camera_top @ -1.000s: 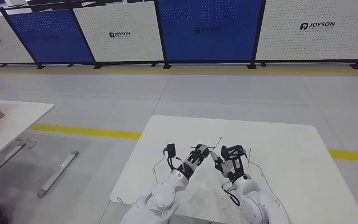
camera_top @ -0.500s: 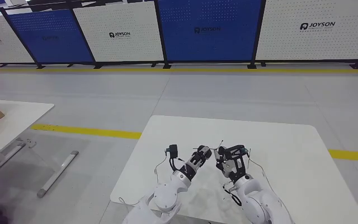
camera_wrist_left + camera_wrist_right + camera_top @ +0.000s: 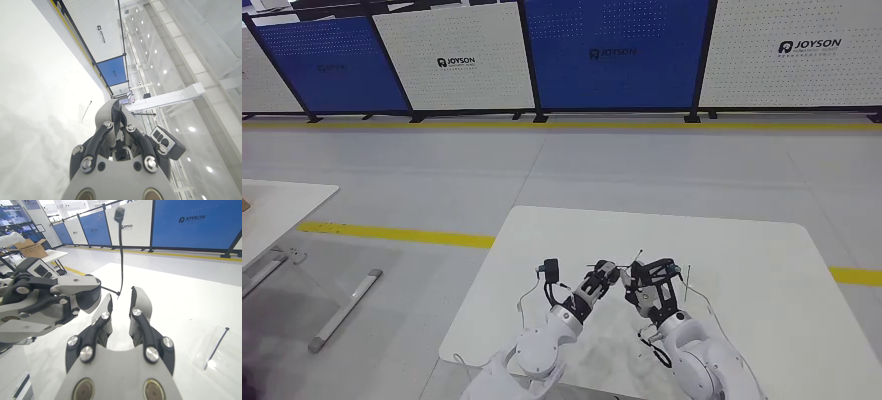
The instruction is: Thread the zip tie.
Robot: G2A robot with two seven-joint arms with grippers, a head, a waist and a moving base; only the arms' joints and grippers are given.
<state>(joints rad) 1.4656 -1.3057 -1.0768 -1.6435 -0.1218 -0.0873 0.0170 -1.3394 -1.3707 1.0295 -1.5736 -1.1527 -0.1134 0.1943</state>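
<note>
At 6 o'clock on the tabletop (image 3: 742, 250) | left gripper (image 3: 118, 106), fingers pinching the zip tie (image 3: 121, 256), strap held level | right gripper (image 3: 121, 292) at its 3 o'clock, fingers spread, just beside the strap

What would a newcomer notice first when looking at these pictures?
The black zip tie standing up above the white table, meeting the head of another one pinched in the shut left gripper. The open right gripper sits close to its lower end. A third zip tie lies flat on the table, apart from both.
</note>
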